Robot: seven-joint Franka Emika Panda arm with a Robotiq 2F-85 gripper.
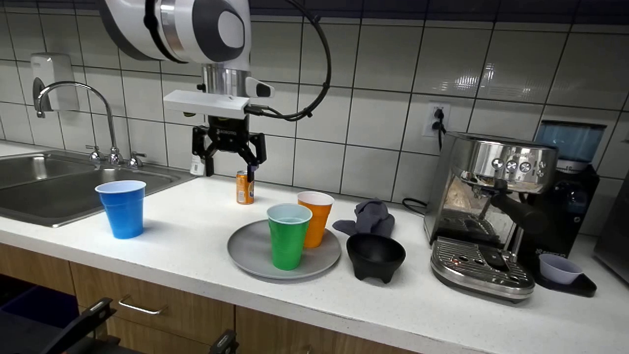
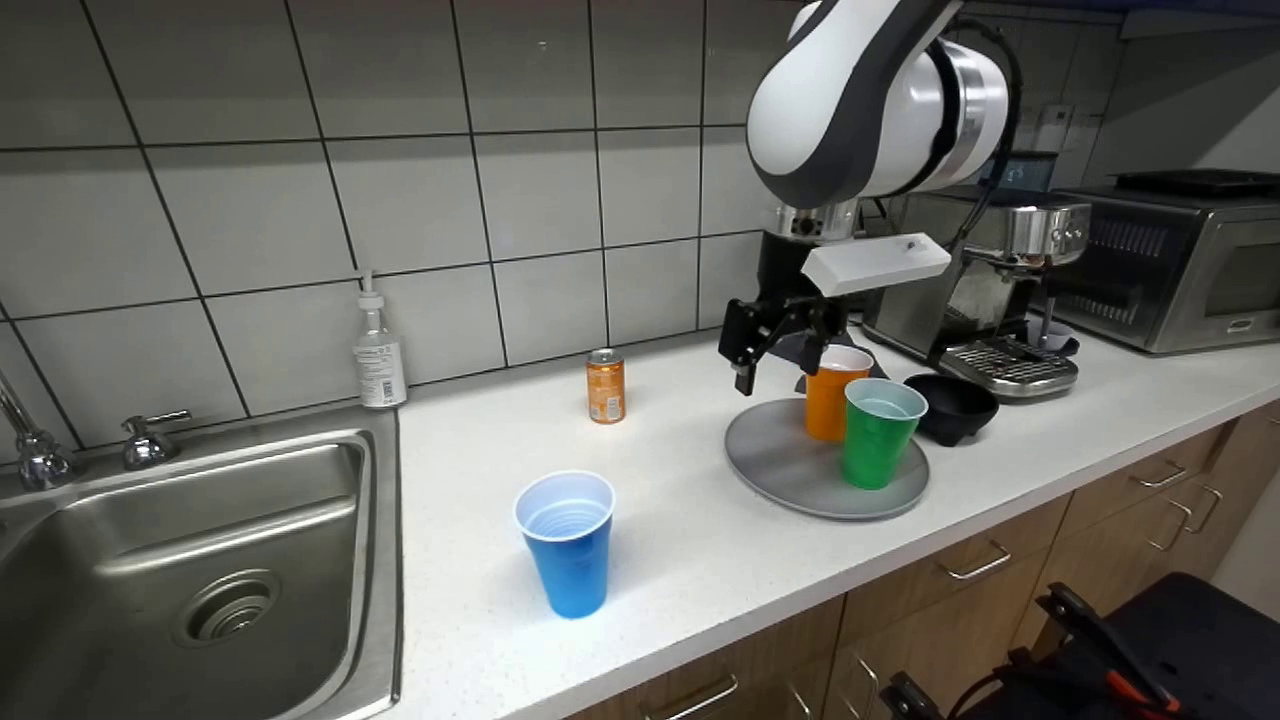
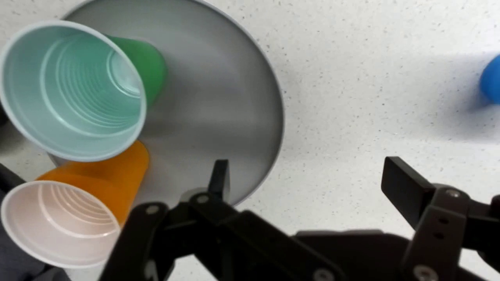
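My gripper [image 1: 230, 172] hangs open above the white counter, its jaws wide apart with nothing between them. In the wrist view, one of its fingers [image 3: 219, 181] overlaps the edge of a grey plate [image 3: 234, 117] far below. On that plate stand a green cup [image 3: 150, 68] and an orange cup [image 3: 117, 175], both upright, hollow and close together. A blue cup [image 2: 570, 570] stands by itself near the sink; only a sliver of it shows in the wrist view. Toward the wall is a small orange can [image 2: 606, 388], partly behind a fingertip in an exterior view.
A black footed bowl [image 1: 376, 255] and a crumpled dark cloth [image 1: 373, 219] lie beside the plate. An espresso machine [image 1: 491, 162] and grinder [image 1: 565, 206] stand farther along, with a microwave [image 2: 1180, 270] beyond. At the opposite end are a steel sink [image 2: 370, 600] and a soap bottle [image 2: 379, 360].
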